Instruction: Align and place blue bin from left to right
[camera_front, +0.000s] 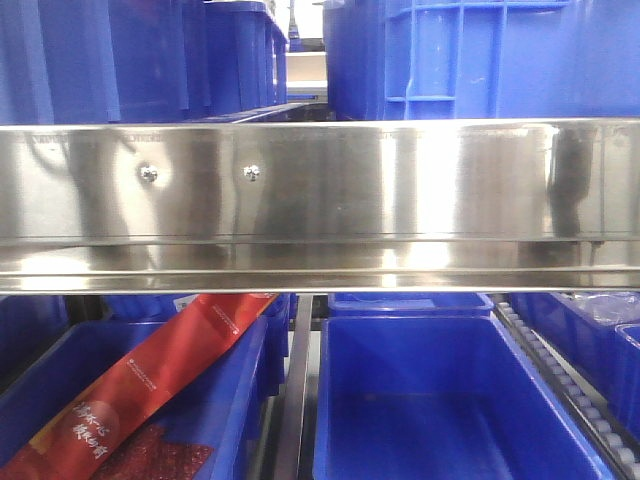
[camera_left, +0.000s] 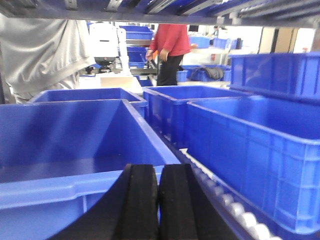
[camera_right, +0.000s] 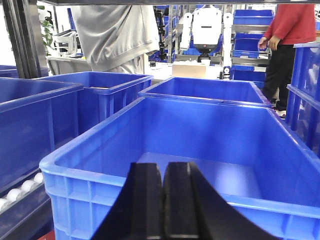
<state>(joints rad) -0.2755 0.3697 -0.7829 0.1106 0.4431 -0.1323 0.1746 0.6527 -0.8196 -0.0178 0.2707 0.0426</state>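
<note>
An empty blue bin (camera_left: 60, 187) fills the left wrist view. My left gripper (camera_left: 158, 171) is shut just short of its near rim, at the right corner, with nothing between the black fingers. In the right wrist view another empty blue bin (camera_right: 75, 172) stands straight ahead. My right gripper (camera_right: 163, 168) is shut in front of the middle of its near wall and holds nothing. The front view shows the lower shelf with an empty blue bin (camera_front: 440, 400) on the right and a blue bin (camera_front: 240, 400) on the left. Neither gripper appears in the front view.
A steel shelf beam (camera_front: 400, 200) crosses the front view, with more blue bins (camera_front: 480, 60) above it. A red packet (camera_front: 150, 385) lies in the lower left bin. A roller rail (camera_left: 225, 202) separates bins (camera_left: 260, 150). A person stands behind the shelves.
</note>
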